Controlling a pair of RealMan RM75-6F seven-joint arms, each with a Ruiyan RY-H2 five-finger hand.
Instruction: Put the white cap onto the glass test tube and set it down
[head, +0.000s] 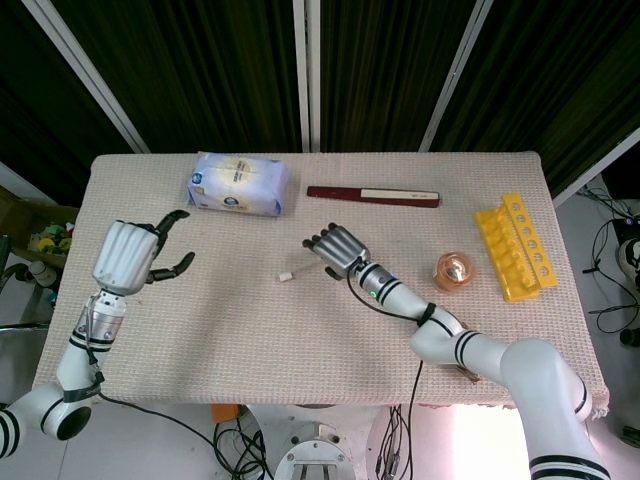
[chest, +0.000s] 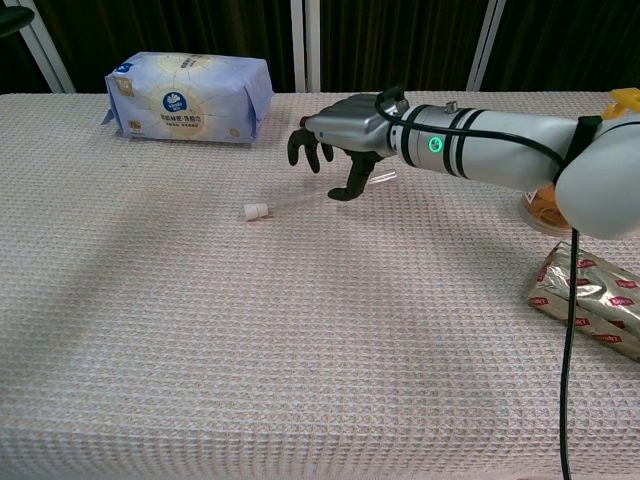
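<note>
The glass test tube (chest: 300, 200) lies flat on the cloth with the white cap (chest: 256, 211) on its left end. Its clear body runs right and passes under my right hand (chest: 340, 150). That hand hovers low over the tube's right part with fingers spread and nothing in its hold; the thumb tip points down beside the glass. From the head view the cap (head: 285, 275) shows as a small white dot just left of the right hand (head: 338, 248). My left hand (head: 130, 257) is raised at the table's left side, open and holding nothing.
A blue-white tissue pack (head: 238, 183) lies at the back left. A dark red flat bar (head: 372, 195) lies behind the right hand. To the right are a small jar (head: 453, 270), a yellow tube rack (head: 515, 247) and a foil packet (chest: 590, 300).
</note>
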